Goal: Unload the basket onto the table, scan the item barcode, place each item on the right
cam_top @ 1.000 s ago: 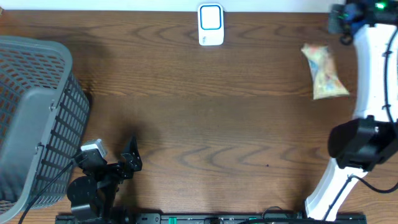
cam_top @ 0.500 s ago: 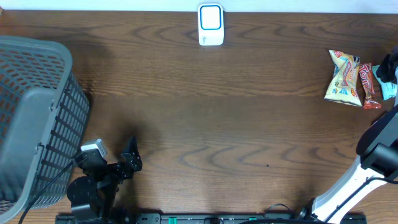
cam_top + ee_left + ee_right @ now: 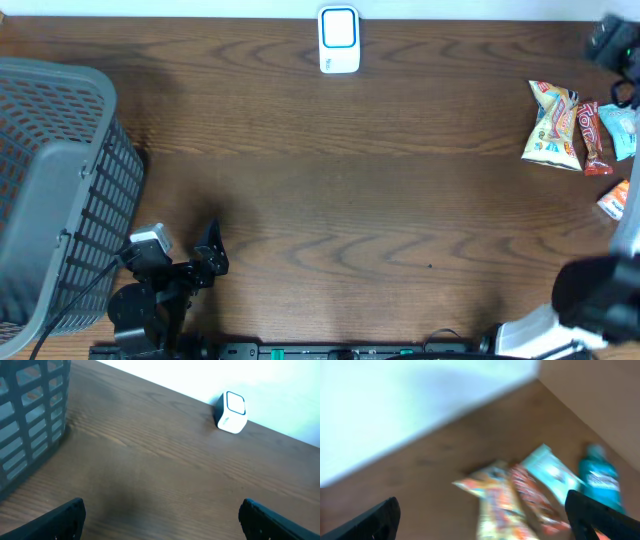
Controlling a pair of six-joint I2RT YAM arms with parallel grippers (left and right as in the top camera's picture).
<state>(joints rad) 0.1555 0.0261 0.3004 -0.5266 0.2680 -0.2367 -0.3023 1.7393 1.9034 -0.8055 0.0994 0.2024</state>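
The white barcode scanner [image 3: 339, 40] with a blue-framed face stands at the table's far edge, and it also shows as the scanner [image 3: 231, 412] ahead of my left gripper. Several snack items lie at the far right: a yellow-orange bag [image 3: 553, 125], a red bar [image 3: 590, 135] and a light blue pack [image 3: 620, 130]. My right gripper [image 3: 482, 520] hovers above them, open and empty; the bag [image 3: 500, 505] and the bar [image 3: 532, 495] lie blurred below it. My left gripper [image 3: 160, 525] rests open and empty near the front left.
A grey slatted basket [image 3: 50, 180] fills the left side, close to my left arm [image 3: 160, 285]. A small orange pack [image 3: 612, 200] lies at the right edge. My right arm's base [image 3: 595, 300] stands at the front right. A teal bottle [image 3: 599, 479] lies beside the snacks.
The yellow-orange bag now lies further right, beside the other packs. My right arm has swung toward the right edge and its gripper has opened. The left arm has not moved.
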